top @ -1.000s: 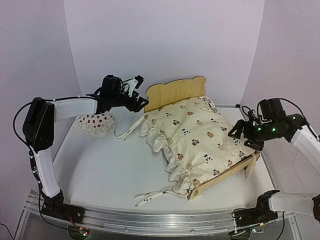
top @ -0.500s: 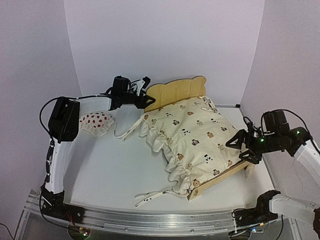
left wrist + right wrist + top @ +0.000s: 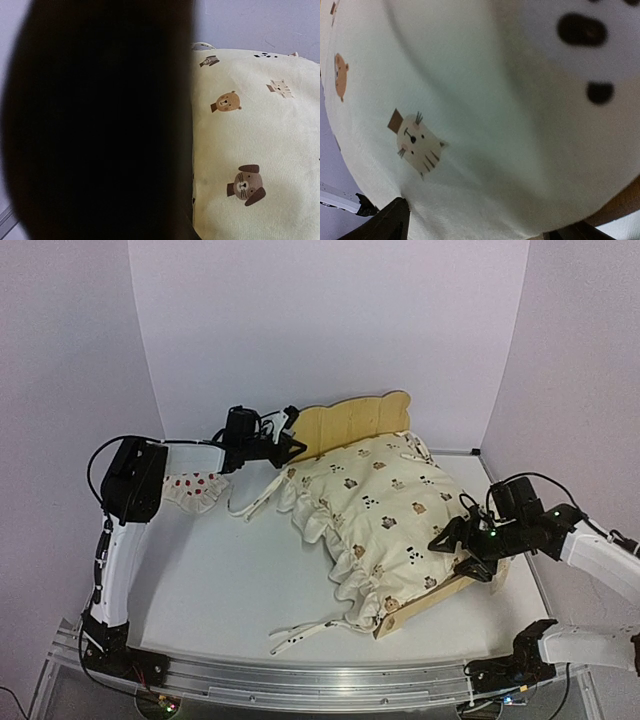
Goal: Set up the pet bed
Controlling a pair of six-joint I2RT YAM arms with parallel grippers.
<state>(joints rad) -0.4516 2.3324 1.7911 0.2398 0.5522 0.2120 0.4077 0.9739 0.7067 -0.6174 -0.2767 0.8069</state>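
The pet bed shows its plywood headboard (image 3: 352, 420) at the back and a foot rail (image 3: 440, 596) at the front right. A cream animal-print cover (image 3: 380, 508) lies puffed over it. My left gripper (image 3: 288, 447) sits at the headboard's left end, against the cover's back corner. The left wrist view is mostly filled by a dark, close shape, with the cover (image 3: 250, 140) beside it, so its jaws are hidden. My right gripper (image 3: 452, 551) presses into the cover's right edge above the foot rail. Its fingertips (image 3: 395, 219) stand wide apart with cover cloth (image 3: 485, 150) bulging between them.
A white strawberry-print pillow (image 3: 190, 489) lies on the table under the left arm. Loose cover ties trail at the left (image 3: 250, 503) and near the front (image 3: 300, 632). Purple walls close in behind and on both sides.
My left gripper has settled lower at the headboard's left end with its jaws narrowing. My right gripper has travelled left and down into the cover's right edge.
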